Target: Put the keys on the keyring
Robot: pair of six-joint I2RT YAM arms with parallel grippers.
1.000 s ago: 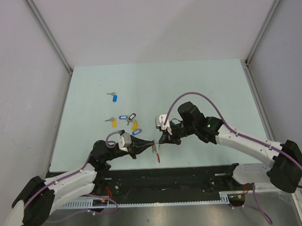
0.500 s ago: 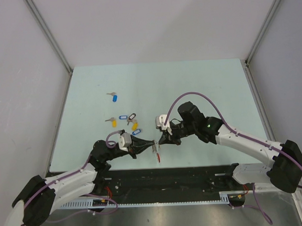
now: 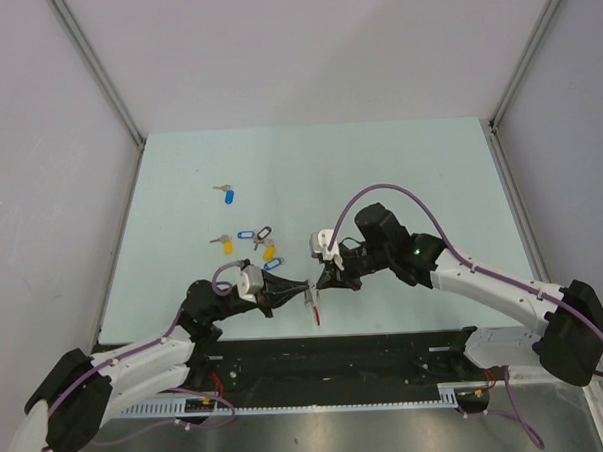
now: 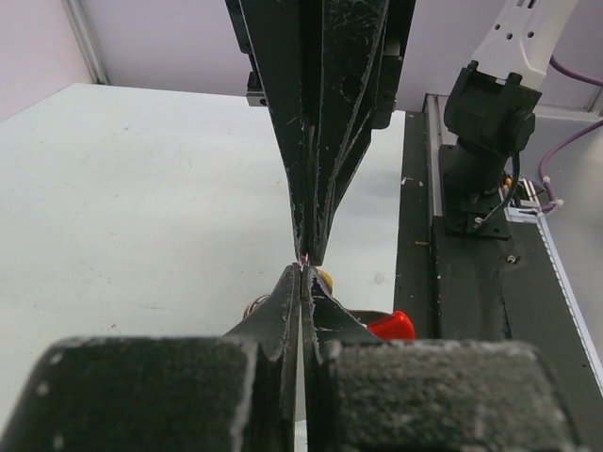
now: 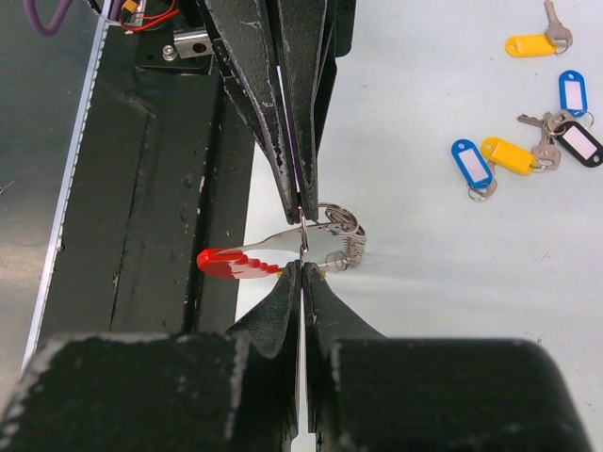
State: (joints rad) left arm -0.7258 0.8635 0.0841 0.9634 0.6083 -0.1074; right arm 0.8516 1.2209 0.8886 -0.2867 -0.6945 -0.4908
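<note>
At the near edge of the table (image 3: 400, 182), we've got the left gripper (image 3: 305, 287) and right gripper (image 3: 320, 284) both pinching the keyring (image 5: 316, 243). The keys (image 3: 247, 243) lie mostly close together, seemingly unthreaded. Next, we'd guess, one claw lets go to fetch a key.

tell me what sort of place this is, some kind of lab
Most likely a robotics lab test cell: a pale green table boxed in by plain white panels, a left arm and right arm bolted to a black rail at its near edge, and small tagged keys laid out as props.
</note>
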